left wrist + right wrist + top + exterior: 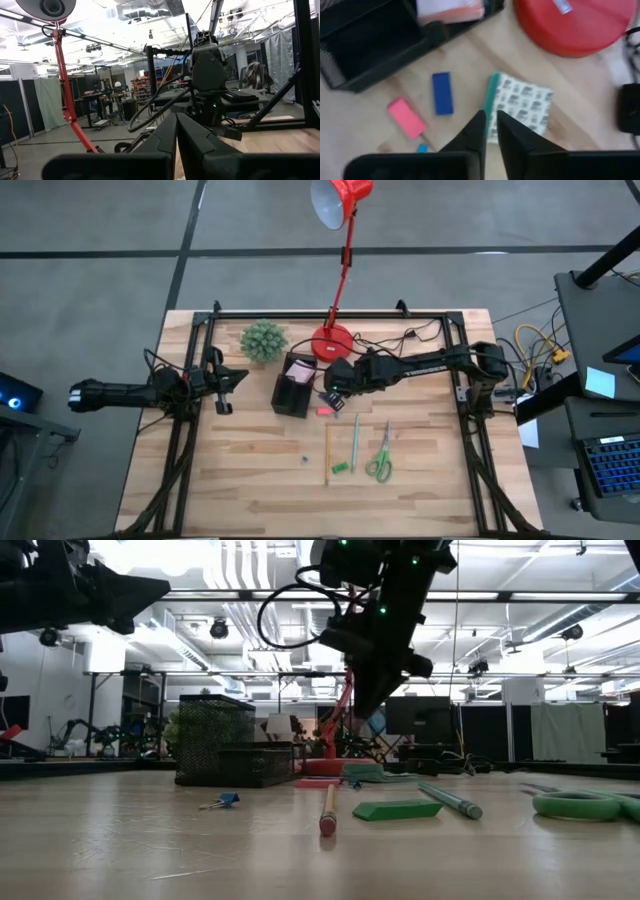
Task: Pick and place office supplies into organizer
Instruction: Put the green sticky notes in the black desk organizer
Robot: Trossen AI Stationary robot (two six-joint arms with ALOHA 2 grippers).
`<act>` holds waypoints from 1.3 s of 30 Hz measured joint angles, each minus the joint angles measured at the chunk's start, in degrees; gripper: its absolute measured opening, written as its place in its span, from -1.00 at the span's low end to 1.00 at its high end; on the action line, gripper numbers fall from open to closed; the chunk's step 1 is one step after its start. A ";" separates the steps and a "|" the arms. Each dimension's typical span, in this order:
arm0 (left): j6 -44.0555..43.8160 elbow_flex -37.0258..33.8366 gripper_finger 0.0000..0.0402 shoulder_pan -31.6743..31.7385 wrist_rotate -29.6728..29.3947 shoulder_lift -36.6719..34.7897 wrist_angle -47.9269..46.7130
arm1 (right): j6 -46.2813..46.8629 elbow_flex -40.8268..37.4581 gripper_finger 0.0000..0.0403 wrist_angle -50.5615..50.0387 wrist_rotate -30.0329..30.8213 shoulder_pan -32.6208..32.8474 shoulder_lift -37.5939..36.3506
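White dotted pad point(522, 107) lies seemingly just under right gripper point(491, 131).

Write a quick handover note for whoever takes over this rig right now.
Right gripper: nearly shut, empty, hovering above the white dotted pad, beside the organizer.
Left gripper: shut, empty, waiting at the table's left side.
Done: pink sticky-note pad sits in the organizer.
Left on the table: dotted pad, blue piece, pink piece, yellow pencil, green pen, scissors, green piece, small clip.
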 joint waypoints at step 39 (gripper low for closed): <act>0.04 0.00 -1.00 0.01 -0.01 -0.01 0.30 | -5.46 -0.76 0.18 1.66 3.83 -1.25 7.92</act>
